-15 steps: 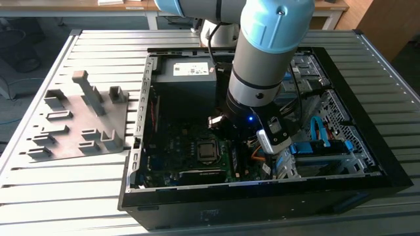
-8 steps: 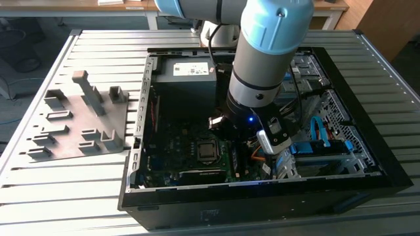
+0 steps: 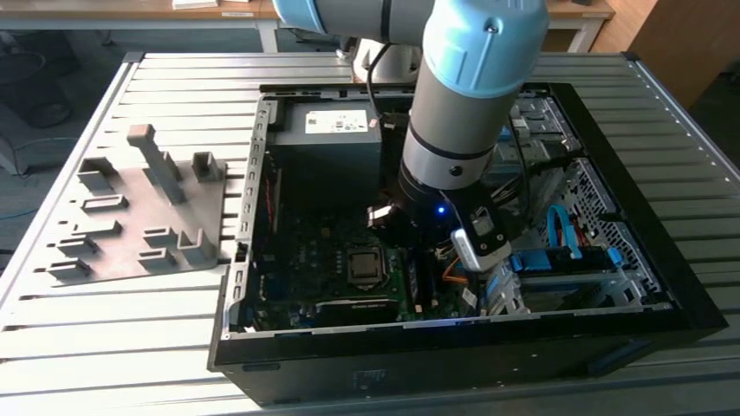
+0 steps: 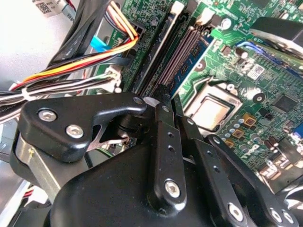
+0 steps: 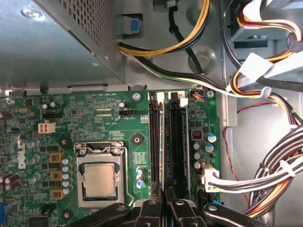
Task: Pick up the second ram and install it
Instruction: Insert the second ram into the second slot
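Ram stick [image 5: 163, 142] stands on edge among the memory slots [image 5: 176, 142] of the green motherboard [image 5: 94, 123], beside the silver processor [image 5: 98, 179] and near the case's [image 3: 647, 286] power-supply corner. The gripper [image 5: 163, 201] sits low over the stick's near end, its black fingers [image 4: 163, 142] drawn close together around it, apparently clamped on its thin edge.

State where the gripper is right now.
In the first wrist view the gripper hangs over the motherboard's memory slots, with the processor socket beside them. In the exterior view it is inside the open computer case.
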Controlling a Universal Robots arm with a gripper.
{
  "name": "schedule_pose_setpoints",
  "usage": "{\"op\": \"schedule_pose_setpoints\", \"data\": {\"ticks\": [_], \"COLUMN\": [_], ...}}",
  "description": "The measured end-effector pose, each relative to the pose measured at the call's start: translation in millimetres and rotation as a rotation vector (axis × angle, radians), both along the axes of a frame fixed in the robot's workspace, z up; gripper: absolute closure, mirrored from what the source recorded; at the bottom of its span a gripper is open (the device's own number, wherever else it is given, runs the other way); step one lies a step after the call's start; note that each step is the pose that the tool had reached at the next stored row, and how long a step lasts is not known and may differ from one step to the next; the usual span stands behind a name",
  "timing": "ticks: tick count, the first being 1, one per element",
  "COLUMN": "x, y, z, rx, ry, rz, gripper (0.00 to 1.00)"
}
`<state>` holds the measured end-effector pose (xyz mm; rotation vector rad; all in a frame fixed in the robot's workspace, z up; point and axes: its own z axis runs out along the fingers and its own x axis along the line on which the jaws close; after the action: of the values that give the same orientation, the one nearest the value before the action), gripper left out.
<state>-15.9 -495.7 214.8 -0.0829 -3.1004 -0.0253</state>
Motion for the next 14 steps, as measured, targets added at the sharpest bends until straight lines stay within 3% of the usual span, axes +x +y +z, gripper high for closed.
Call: {"op": "schedule_pose_setpoints", "data": {"ticks": [14], "x": [0.6], "y": [0.2], "z": [-4.4], "rx": [-0.0050], "ry": [0.0001], "rz": [0.000], "gripper": [0.86]}}
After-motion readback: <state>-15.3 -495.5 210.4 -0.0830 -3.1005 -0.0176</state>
